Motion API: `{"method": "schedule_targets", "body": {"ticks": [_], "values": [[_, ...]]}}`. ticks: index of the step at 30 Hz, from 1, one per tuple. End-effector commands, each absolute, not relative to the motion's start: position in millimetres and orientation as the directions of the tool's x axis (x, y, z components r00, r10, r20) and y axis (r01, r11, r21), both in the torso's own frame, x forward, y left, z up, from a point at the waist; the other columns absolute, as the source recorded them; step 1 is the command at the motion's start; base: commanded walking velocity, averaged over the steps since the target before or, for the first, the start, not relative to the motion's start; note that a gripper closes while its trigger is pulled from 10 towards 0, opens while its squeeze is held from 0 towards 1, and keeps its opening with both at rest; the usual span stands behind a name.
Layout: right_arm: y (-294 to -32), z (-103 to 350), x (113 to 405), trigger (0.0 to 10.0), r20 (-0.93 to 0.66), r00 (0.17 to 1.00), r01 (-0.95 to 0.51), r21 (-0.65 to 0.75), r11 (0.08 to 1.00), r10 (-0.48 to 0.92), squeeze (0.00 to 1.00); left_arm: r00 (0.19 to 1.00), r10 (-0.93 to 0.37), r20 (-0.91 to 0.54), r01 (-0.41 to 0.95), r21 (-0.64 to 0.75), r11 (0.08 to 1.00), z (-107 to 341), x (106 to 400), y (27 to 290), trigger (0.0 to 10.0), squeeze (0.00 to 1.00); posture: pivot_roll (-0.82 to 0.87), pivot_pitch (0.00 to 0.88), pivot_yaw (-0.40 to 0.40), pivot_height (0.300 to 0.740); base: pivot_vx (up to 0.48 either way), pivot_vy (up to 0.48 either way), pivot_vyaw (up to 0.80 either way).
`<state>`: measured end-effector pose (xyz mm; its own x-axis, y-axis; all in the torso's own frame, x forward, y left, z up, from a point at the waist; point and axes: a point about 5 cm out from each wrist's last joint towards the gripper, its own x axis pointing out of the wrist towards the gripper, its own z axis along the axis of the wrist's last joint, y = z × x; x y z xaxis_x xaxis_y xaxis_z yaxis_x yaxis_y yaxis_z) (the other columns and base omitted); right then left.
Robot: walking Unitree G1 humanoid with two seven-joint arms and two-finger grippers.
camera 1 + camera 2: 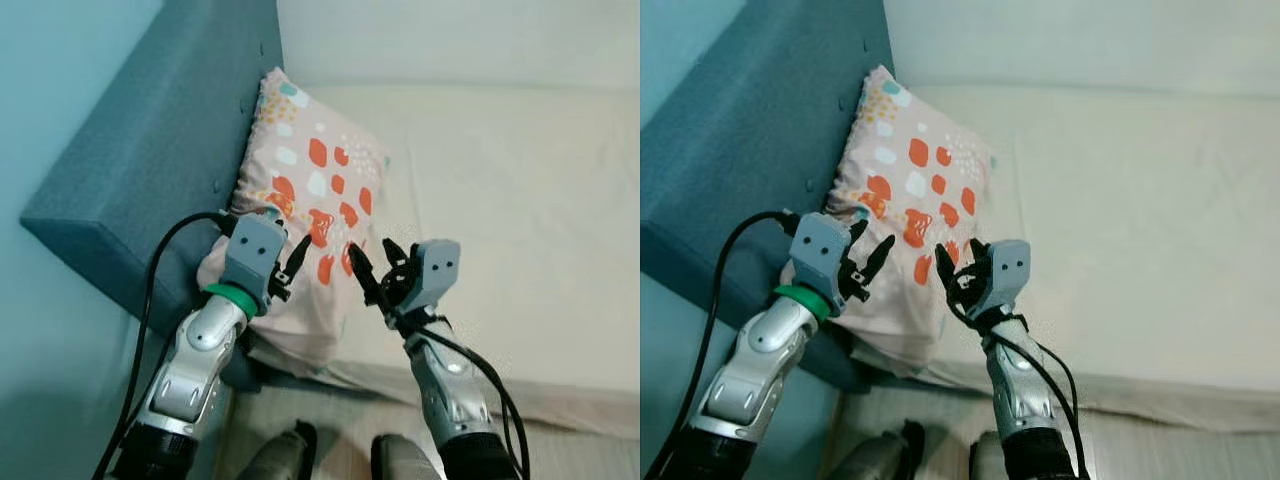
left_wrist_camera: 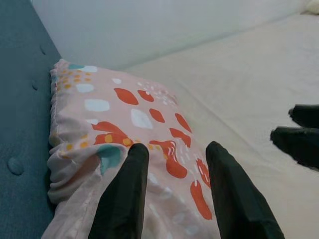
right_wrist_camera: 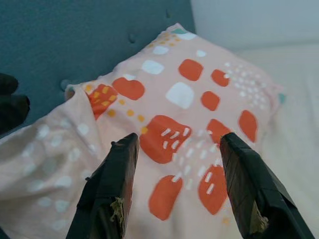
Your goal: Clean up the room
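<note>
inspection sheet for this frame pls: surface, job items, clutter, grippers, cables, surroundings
Surface: cream mattress, sheet lightly wrinkled.
Job's things: pink pillow with orange, white and teal blotches, lying at the left end of the mattress against the headboard.
Clutter: nothing seen.
Grippers: left gripper open, over the pillow's near corner; right gripper open, over the pillow's near half. Neither touches the fabric; neither holds anything.
Cables: black cable loops from the left wrist down along the arm; another black cable runs along the right forearm.
Surroundings: teal padded headboard on the left, pale wall behind the bed.
</note>
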<state>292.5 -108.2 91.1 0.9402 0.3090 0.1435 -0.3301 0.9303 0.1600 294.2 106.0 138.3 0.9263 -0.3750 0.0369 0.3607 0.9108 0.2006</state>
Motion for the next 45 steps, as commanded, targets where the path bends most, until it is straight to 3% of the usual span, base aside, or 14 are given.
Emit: {"method": "schedule_targets", "body": {"ticks": [1,12,17,27,35,45], "values": [[-100.9,83.6,285.6,10.0,0.129,0.945,-0.32,0.175,0.931,0.301,0.0,0.937,-0.35,0.008,0.342,0.186,0.921,129.6,295.2,109.5,10.0,0.0,-0.05,0.016,0.091,0.74,0.0,0.0,0.0],[-108.3,89.0,292.2,10.0,0.142,0.966,-0.229,0.095,0.969,0.215,0.0,0.962,-0.273,-0.026,0.274,0.164,0.948,118.1,311.6,113.4,10.0,0.0,-0.08,0.0,0.108,0.74,0.0,0.0,0.0],[-119.8,104.6,293.9,10.0,0.222,0.964,-0.14,-0.035,0.99,0.144,0.0,0.979,-0.196,-0.055,0.203,0.202,0.958,102.1,314.4,120.6,10.0,0.0,-0.11,0.0,0.084,0.74,0.0,0.0,0.0],[-137.1,108.7,288.9,10.0,0.271,0.958,-0.039,-0.19,0.981,0.09,0.0,0.972,-0.191,-0.139,0.22,0.234,0.947,75.3,315.7,115.4,10.0,0.0,-0.15,0.0,0.084,0.74,0.0,0.0,0.0],[-151.0,106.1,293.8,10.0,0.253,0.967,0.021,-0.146,0.989,0.017,0.0,0.974,-0.207,-0.097,0.223,0.201,0.954,87.7,325.5,108.0,10.0,0.0,-0.15,0.0,0.098,0.74,0.0,0.0,0.0],[-141.1,99.0,295.6,10.0,0.208,0.978,-0.012,-0.103,0.995,0.033,0.0,0.955,-0.296,-0.036,0.297,0.187,0.936,100.2,327.9,97.5,10.0,0.0,-0.13,0.0,0.078,0.74,0.0,-0.025,0.0]]}}
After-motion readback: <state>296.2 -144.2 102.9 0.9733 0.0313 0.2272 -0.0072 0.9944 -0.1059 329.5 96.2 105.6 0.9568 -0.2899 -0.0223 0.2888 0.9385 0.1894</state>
